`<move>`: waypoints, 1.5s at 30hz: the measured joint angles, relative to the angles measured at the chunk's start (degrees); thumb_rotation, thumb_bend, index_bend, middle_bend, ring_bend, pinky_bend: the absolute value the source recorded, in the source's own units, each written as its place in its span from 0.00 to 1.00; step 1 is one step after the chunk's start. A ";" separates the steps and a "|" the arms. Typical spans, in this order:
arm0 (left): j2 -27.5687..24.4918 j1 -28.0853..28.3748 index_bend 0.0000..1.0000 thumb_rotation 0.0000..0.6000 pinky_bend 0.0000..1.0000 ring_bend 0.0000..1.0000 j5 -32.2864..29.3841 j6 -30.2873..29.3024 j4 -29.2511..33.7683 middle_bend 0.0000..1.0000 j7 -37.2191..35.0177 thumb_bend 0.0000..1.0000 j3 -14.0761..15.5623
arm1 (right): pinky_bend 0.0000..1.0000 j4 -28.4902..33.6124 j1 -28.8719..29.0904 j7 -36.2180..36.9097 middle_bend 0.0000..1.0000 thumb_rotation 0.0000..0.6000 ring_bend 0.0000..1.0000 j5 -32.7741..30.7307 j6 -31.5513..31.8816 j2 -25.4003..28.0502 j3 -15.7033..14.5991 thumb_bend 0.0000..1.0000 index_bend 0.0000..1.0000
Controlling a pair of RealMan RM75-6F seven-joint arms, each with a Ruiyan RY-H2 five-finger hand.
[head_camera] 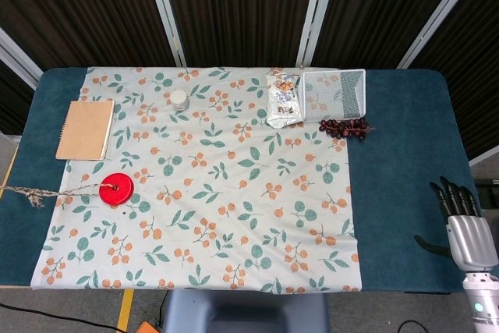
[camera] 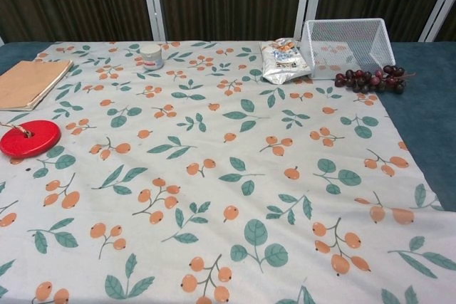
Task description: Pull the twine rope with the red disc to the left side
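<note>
A leaf-and-berry tablecloth [head_camera: 234,193] covers a blue table [head_camera: 398,177]. The wire basket [head_camera: 334,93] at the far right holds nothing visible. The red disc [head_camera: 117,189] lies near the cloth's left edge, its twine rope [head_camera: 47,192] running leftward off the cloth. The right hand [head_camera: 464,220], fingers spread, holds nothing.

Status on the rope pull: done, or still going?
Looks essentially done. The red disc lies near the left edge of the floral cloth, below the notebook, and the twine trails off it over the blue table to the left edge of the frame. Nothing is visibly in hand: the left robot hand is out of view, the right robot hand is empty by the table's right edge. Possibly only the release is left.
</note>
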State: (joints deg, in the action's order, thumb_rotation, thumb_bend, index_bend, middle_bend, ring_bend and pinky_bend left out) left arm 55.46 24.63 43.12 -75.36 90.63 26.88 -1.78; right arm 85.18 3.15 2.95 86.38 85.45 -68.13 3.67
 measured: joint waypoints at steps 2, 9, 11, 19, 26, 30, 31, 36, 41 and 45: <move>1.12 0.45 0.93 1.00 0.14 0.00 2.38 -0.72 0.00 0.19 -0.27 0.78 -0.75 | 0.00 -0.01 0.02 0.00 0.00 1.00 0.00 0.01 -0.04 -0.06 -0.04 0.07 0.00; 7.76 2.91 0.92 1.00 0.18 0.04 15.34 -2.57 0.43 0.22 -4.03 0.77 -3.18 | 0.00 0.06 0.07 0.52 0.00 1.00 0.00 -0.26 -0.54 -0.33 -0.23 0.07 0.00; 11.32 3.90 0.92 1.00 0.18 0.05 19.20 -2.96 -0.38 0.23 -4.78 0.77 -3.76 | 0.00 0.00 0.07 0.77 0.00 1.00 0.00 -0.26 -0.73 -0.30 -0.37 0.07 0.00; 20.62 5.92 0.56 1.00 0.18 0.07 24.04 -1.79 -7.29 0.21 -8.74 0.59 -5.06 | 0.00 -0.54 -0.19 1.95 0.00 1.00 0.00 -0.38 -0.66 0.37 -0.56 0.07 0.00; 18.05 5.25 0.00 1.00 0.06 0.00 24.05 4.81 -6.44 0.00 -11.63 0.34 -3.90 | 0.00 -0.37 -0.10 1.80 0.00 1.00 0.00 -0.19 -0.71 0.29 -0.61 0.07 0.00; 15.66 3.71 0.00 1.00 0.06 0.00 24.59 4.71 -4.25 0.00 -13.04 0.33 -3.40 | 0.00 -0.03 0.01 1.64 0.00 1.00 0.00 -0.05 -0.51 0.33 -0.46 0.07 0.00; 15.31 3.26 0.00 1.00 0.05 0.00 24.91 4.43 -3.72 0.00 -13.32 0.33 -3.24 | 0.00 0.04 0.02 1.62 0.00 1.00 0.00 -0.01 -0.48 0.36 -0.46 0.07 0.00; 14.02 0.39 0.00 1.00 0.05 0.00 25.80 1.37 -1.51 0.00 -15.02 0.34 -2.97 | 0.00 0.47 -0.21 1.75 0.00 1.00 0.00 0.27 0.00 0.70 -0.59 0.07 0.00; 12.87 -3.83 0.00 1.00 0.05 0.00 27.19 -2.30 0.86 0.00 -17.39 0.39 -1.74 | 0.00 0.94 -0.79 2.03 0.00 1.00 0.00 0.55 0.98 1.06 -0.76 0.07 0.00; 12.84 -6.85 0.00 1.00 0.05 0.00 28.84 -4.93 1.23 0.00 -18.21 0.38 -0.38 | 0.00 0.84 -0.90 2.15 0.00 1.00 0.00 0.47 1.05 1.01 -0.76 0.07 0.00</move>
State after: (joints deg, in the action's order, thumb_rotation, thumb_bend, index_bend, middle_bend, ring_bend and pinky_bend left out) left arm 68.30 17.77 71.97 -80.29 91.86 8.68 -2.15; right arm 86.01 2.25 5.10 86.85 86.50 -67.12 2.91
